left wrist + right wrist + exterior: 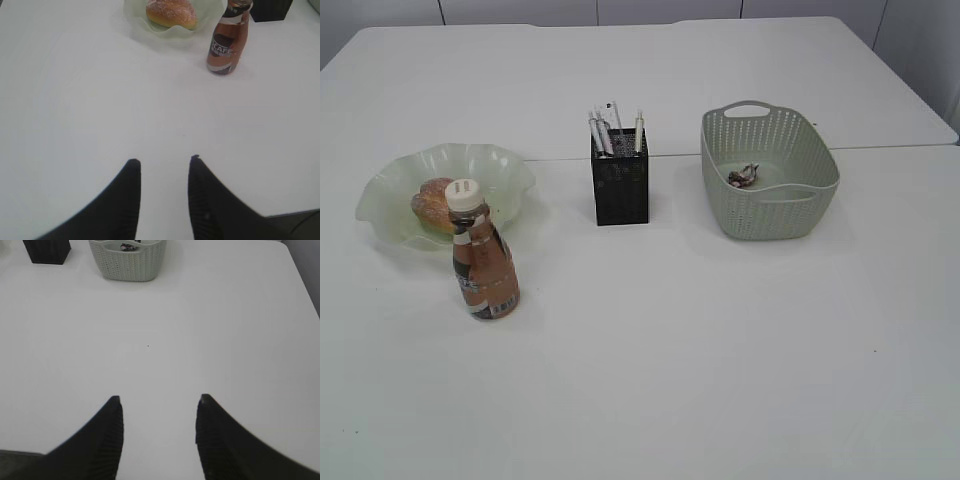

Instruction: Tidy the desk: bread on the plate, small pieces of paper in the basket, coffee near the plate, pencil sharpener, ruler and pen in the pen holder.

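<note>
Three containers stand on the desk [720,350]; the plate [390,190] holds one bread [432,200], one coffee [483,262] upright just in front; the pen holder [621,178] holds several pens [601,132]; the basket [790,205] holds paper scraps [744,175]; only wrist views show the left gripper [163,162] and right gripper [159,401], both parted, empty.

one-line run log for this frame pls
bread: on plate | coffee bottle: beside plate | pen holder: pens inside | basket: paper scrap inside | left hand, right hand: open, empty
</note>
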